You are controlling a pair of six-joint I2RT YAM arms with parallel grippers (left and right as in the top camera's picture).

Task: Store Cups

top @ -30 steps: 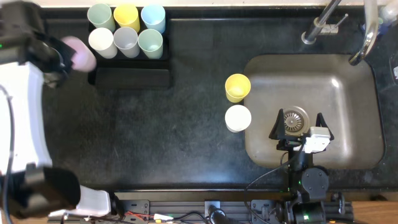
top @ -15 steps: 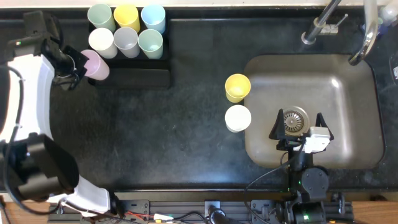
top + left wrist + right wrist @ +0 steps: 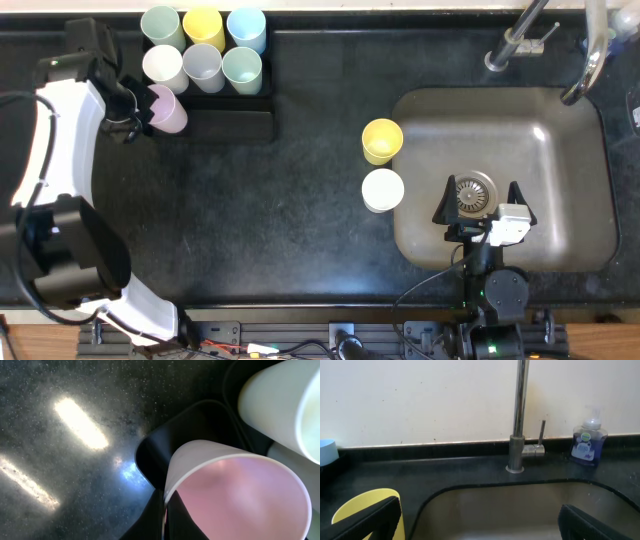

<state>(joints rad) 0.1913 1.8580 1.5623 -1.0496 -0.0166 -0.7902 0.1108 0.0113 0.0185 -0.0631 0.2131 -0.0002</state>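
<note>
Big sink (image 3: 560, 130) right side. Black rack (image 3: 230, 125) upper left, six cups (image 3: 204, 62) inside. Right gripper (image 3: 479, 196) over sink, fingers wide apart. Left gripper (image 3: 135, 105) upper left, pinching pink cup (image 3: 167, 108) over rack's left end. Yellow cup (image 3: 382, 140), white cup (image 3: 382, 189) middle, beside sink.

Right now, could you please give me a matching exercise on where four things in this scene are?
1 pink cup; 2 blue cup; 3 soap bottle; 4 right gripper
A in the rack's back row; B on the counter behind the sink; C open above the sink; D held by the left gripper
Pairs: 1-D, 2-A, 3-B, 4-C
</note>
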